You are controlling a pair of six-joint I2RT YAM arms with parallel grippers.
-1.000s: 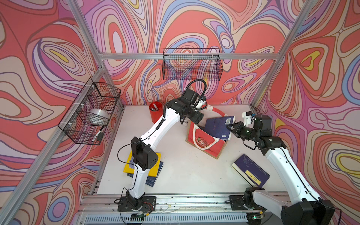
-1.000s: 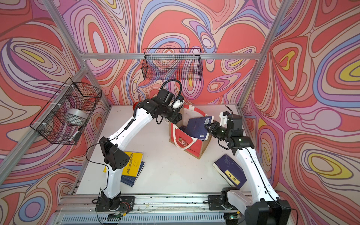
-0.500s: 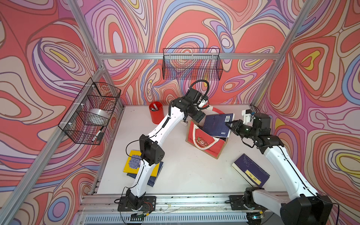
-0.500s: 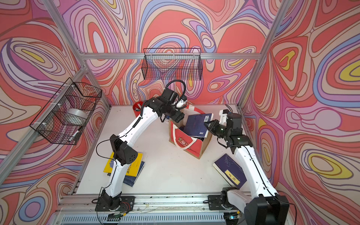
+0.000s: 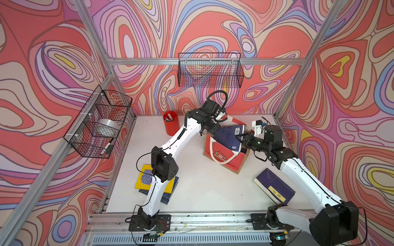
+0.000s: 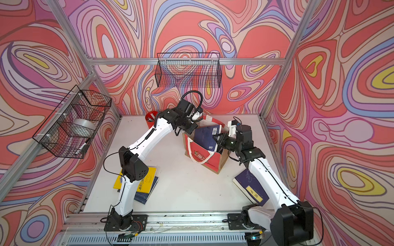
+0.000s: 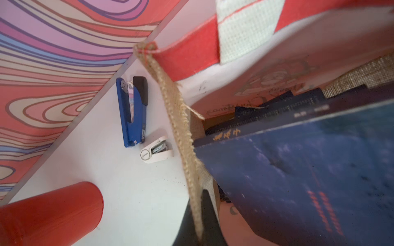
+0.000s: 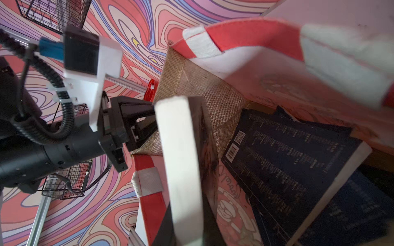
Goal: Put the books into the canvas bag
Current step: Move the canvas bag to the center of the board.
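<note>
The canvas bag [image 5: 226, 158] is standing upright on the worktop [image 5: 204, 191], toward the far right, with its mouth gaping upward. The left end effector [image 5: 211, 130] is sitting at the bag's left side wall with its jaws together, pinching the frayed burlap edge. The right end effector [image 5: 242, 138] is clamping the held navy book [image 5: 229, 136] by one edge. That book is tilting over the bag's mouth with its lower end dipping inside, and its barcode cover is facing up in both top views.

Inside the bag, a second navy book [image 8: 287, 164] is lying slanted against the lining, with more dark covers beneath it. Outside, a loose navy book [image 5: 275, 188] with a yellow label is lying flat just beside the right arm. The yellow book [image 5: 145, 180] is resting on a bottom navy book [image 5: 168, 194] under the left arm.

A red pen cup [image 5: 171, 125] is standing near the left arm. A blue stapler [image 7: 133, 112] and a small white tool [image 7: 156, 150] are lying by the back wall, just beside the bag's corner.
</note>
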